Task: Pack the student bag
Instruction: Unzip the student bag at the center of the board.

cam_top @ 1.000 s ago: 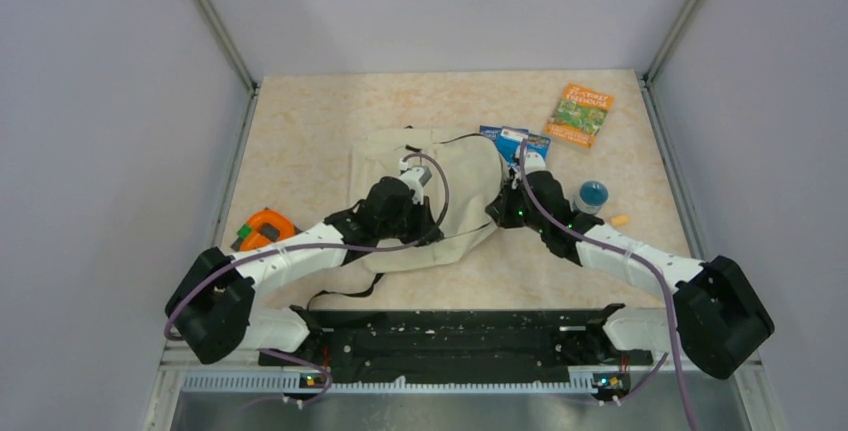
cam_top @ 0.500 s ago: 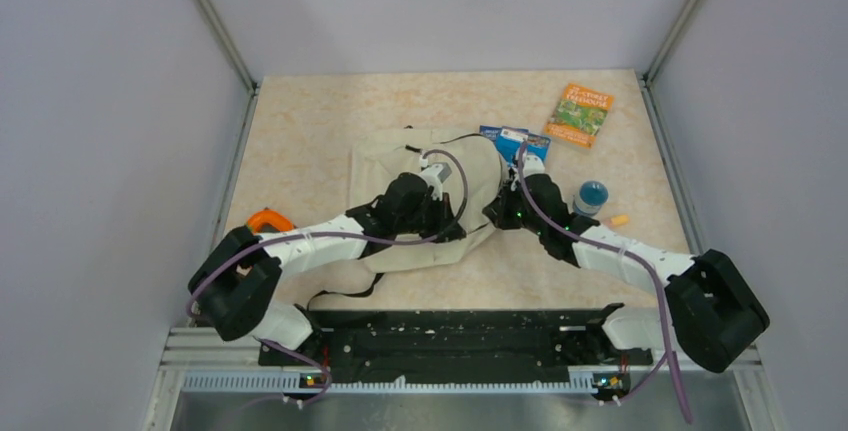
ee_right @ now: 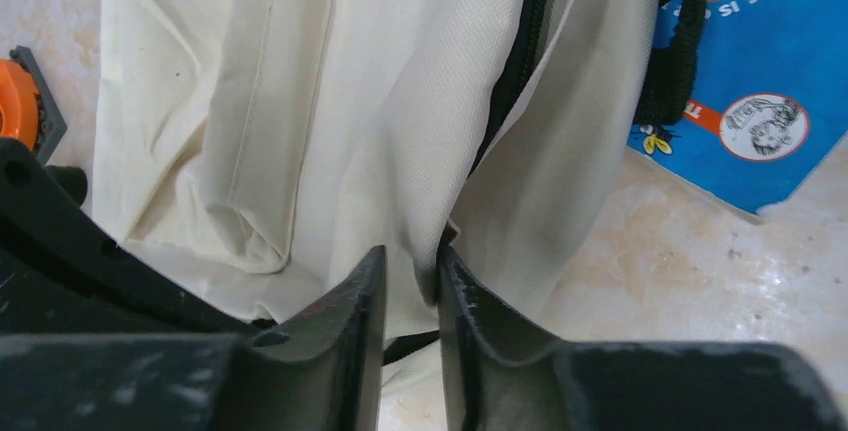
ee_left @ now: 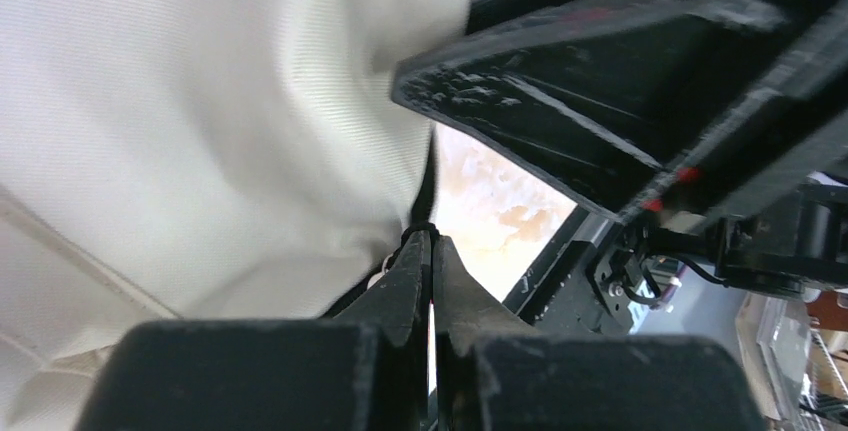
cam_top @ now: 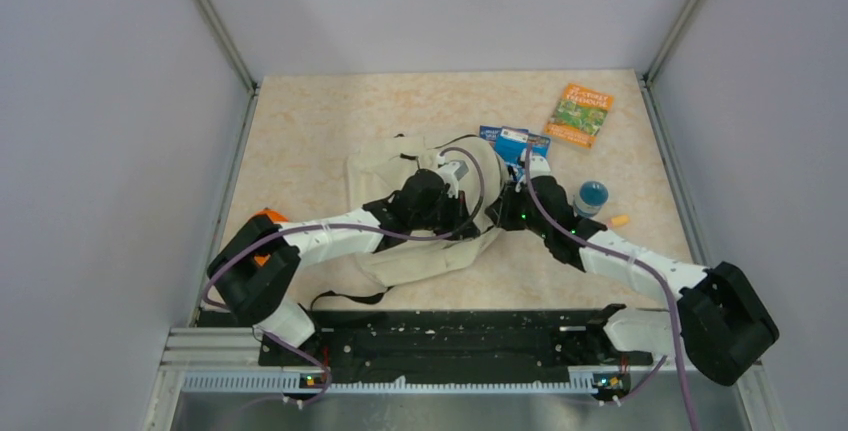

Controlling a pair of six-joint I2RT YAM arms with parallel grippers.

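Student bag (cam_top: 375,166) lies slumped mid-way across your bench (cam_top: 300,121). Your left fingers (ee_left: 405,281) pinch shut on its black zipper cord (ee_left: 420,229) (probably to draw the mouth open). Your right fingers (ee_right: 360,301) stand narrowly apart at a fabric fold (ee_right: 410,201), grip uncertain.

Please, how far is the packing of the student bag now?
Done: nothing looks packed. The blue book, green book, blue-capped bottle and orange tape measure lie outside the student bag. In hand: the left gripper, shut, and the right gripper, jaws narrowly apart, are at the bag's fabric. Left: loading all of these.
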